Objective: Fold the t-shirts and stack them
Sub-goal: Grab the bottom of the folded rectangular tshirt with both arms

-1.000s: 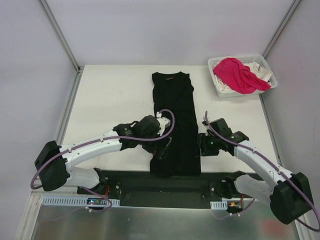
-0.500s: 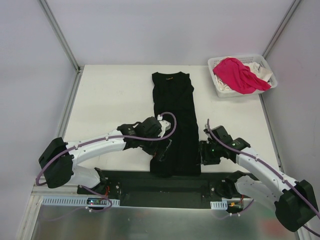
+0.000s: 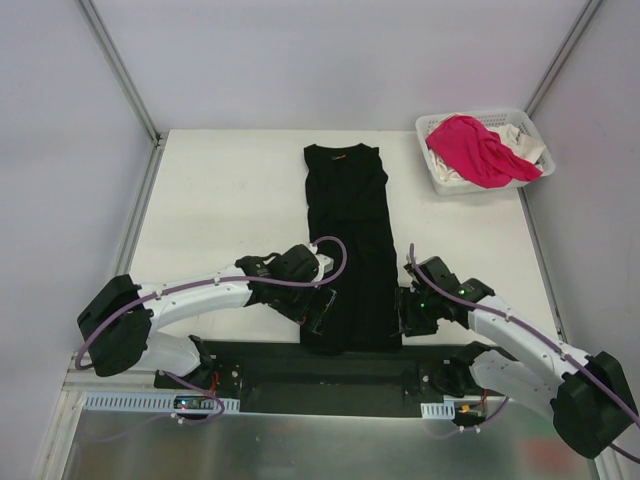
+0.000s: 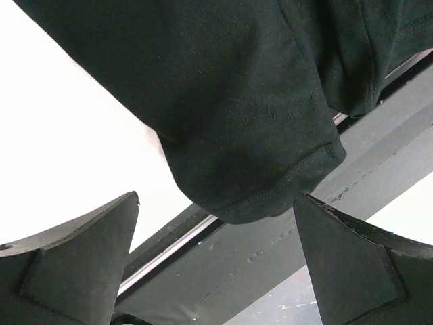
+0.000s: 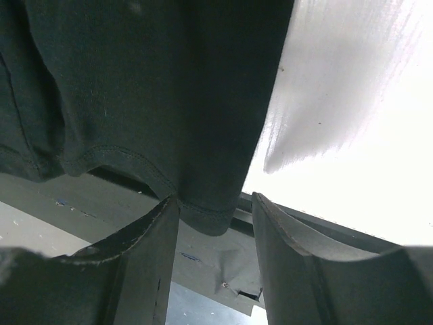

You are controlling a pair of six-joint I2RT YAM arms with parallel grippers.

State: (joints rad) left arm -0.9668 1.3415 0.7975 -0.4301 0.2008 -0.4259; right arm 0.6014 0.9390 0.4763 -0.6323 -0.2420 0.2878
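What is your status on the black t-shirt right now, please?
Left gripper open, right gripper open, each at a near hem corner, nothing clamped. Black t-shirt lying in a long strip. Pink t-shirt in basket. Nothing obstructing.

Black t-shirt (image 3: 348, 250) is showing matt, finely knit cloth with stitched hems. Table (image 3: 220, 190) is gleaming white, smooth, faintly glossy. Left gripper (image 4: 216, 196): its fingers (image 4: 74, 257) are appearing as matt, grainy dark plastic. Basket (image 3: 447, 182) is showing white plastic lattice.

A robotics lab, by the look. Plain panels (image 3: 330, 60) and metal posts (image 3: 118, 68) box in the white counter (image 3: 220, 200).
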